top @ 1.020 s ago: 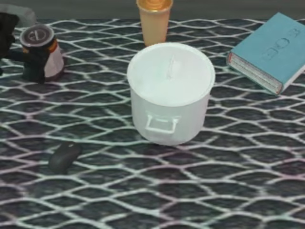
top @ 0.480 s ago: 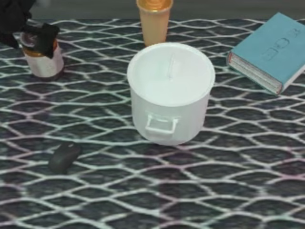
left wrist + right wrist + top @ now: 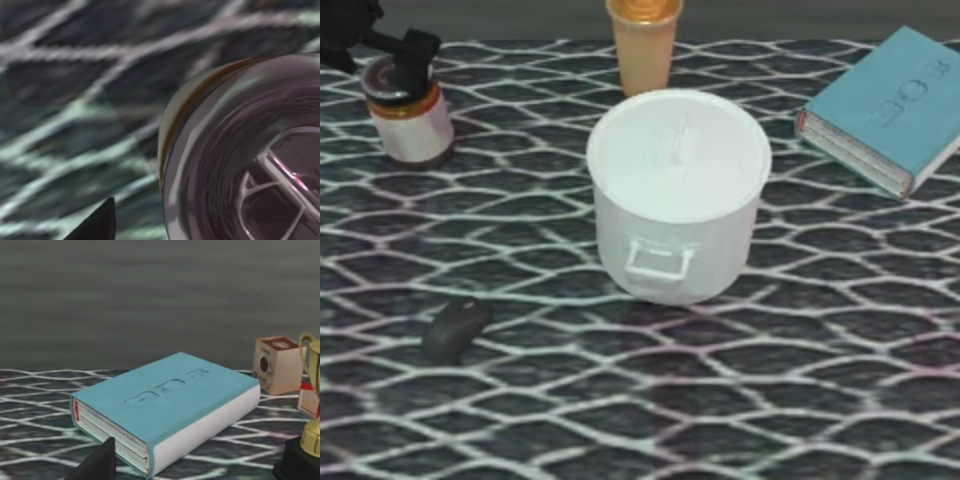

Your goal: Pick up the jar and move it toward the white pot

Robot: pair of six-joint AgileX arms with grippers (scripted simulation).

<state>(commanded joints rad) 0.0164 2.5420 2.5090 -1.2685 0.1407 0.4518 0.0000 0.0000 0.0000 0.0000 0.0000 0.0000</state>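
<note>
Dark cloth with a pale net pattern covers the table (image 3: 840,330). At the centre stands the white pot (image 3: 678,190), lid on, its side handle at six o'clock. From the pot, the jar (image 3: 410,115) stands upright on the cloth at about ten o'clock, well apart from it. The left gripper (image 3: 398,52) sits at the far left corner, over the jar's far edge, with one dark finger (image 3: 417,55) showing above the lid; whether its fingers are spread or closed on anything cannot be told. The left wrist view is filled by the jar's dark lid and its emblem at close range. An orange cup (image 3: 643,38) stands at twelve o'clock from the pot, a teal book (image 3: 885,105) at two o'clock, a dark mouse (image 3: 455,328) at eight o'clock. Only the tip of the right gripper shows, in its wrist view, near the book.
</note>
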